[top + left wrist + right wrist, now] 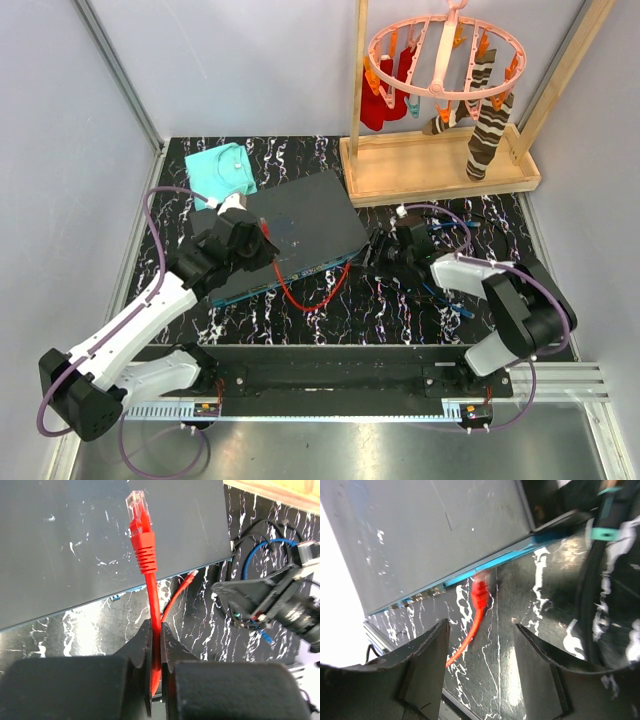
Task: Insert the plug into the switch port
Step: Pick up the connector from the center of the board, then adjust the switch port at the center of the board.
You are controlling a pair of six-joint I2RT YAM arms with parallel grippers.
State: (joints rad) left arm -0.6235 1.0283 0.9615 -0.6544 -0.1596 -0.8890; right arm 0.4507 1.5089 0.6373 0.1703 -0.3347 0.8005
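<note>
Two arms reach over the black marbled table [400, 320].

From above, the left gripper [265, 238] sits over the near left part of the switch [310, 215]. Its own body hides its fingers. A red cable [305, 298] loops from it across the table and back to the switch's blue edge. The right gripper [385, 255] is by the near right corner, too small to read.

The left wrist view shows more. The fingers [142, 645] are pinched tight on the red cable just under the top plug [137, 505], which stands over the grey lid, away from the sockets. The far plug [189, 579] is tiny here.

The right wrist view is blurry. The fingers [427, 665] are spread wide, gripping nothing. The far plug meets the blue edge, but I cannot tell if it is pushed in.
</note>
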